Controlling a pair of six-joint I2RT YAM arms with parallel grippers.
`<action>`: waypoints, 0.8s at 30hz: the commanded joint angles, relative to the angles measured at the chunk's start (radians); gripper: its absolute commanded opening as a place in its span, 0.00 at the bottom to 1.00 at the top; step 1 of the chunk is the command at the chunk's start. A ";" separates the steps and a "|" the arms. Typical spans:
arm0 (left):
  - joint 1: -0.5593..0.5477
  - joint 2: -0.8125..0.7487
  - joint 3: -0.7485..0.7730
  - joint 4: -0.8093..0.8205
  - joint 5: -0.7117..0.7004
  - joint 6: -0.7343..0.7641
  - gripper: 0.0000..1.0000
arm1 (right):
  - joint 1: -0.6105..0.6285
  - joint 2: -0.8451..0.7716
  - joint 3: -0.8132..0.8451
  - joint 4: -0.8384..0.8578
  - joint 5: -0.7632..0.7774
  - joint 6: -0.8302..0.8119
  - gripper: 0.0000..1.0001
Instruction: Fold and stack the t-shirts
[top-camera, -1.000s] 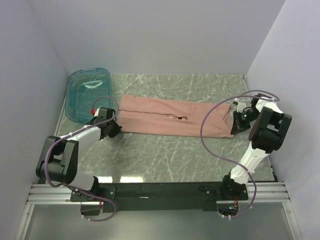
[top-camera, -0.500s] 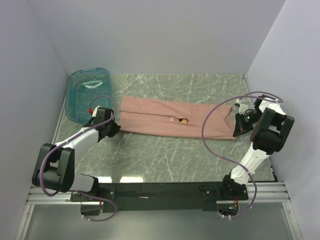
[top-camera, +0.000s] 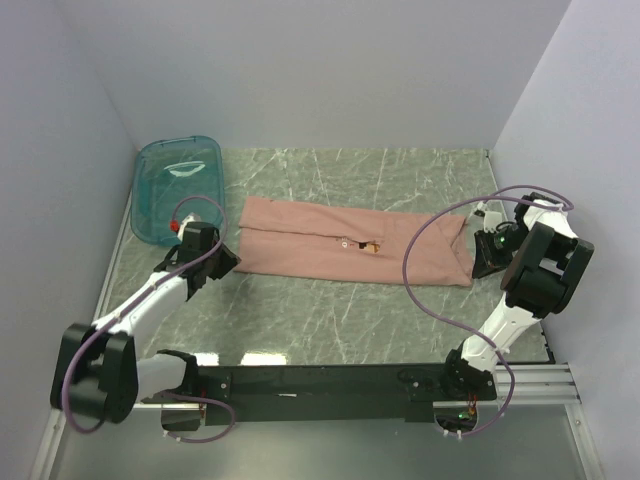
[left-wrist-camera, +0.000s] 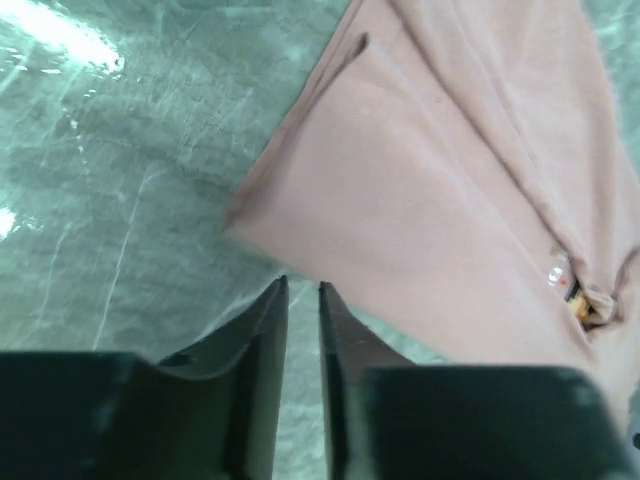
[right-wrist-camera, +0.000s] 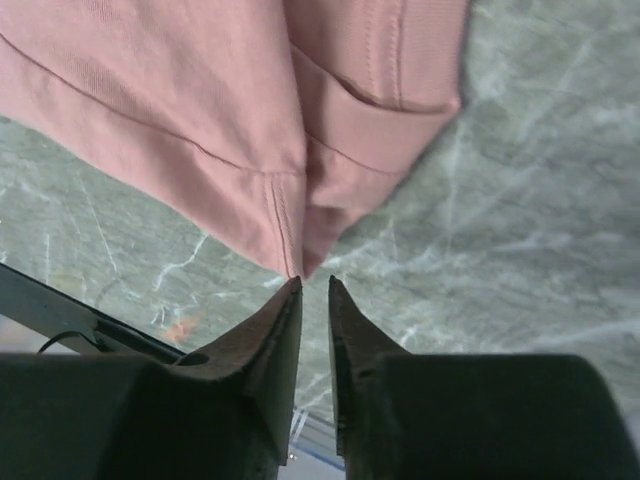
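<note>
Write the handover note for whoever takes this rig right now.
Left gripper: jaws slightly apart, empty, just off the left end of the pink t-shirt.
Right gripper: jaws slightly apart, empty, just off its right end.
Shirt: flat on the table, folded into a long strip, apart from the teal tub.
Done: lengthwise fold.
Left: fold it shorter, then stack it.

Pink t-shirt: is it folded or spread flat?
Folded lengthwise: the pink t-shirt lies as a long doubled strip on the table; layered hems show in the right wrist view.
</note>
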 joint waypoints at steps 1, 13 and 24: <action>0.000 -0.109 -0.023 0.005 0.002 0.024 0.30 | -0.014 -0.059 0.040 0.013 0.036 0.015 0.25; 0.001 -0.359 0.009 -0.054 -0.084 0.138 0.71 | 0.007 -0.019 0.149 -0.088 -0.147 -0.005 0.32; 0.009 -0.126 0.199 -0.003 0.077 0.323 0.69 | 0.104 -0.103 0.099 0.003 -0.240 0.046 0.32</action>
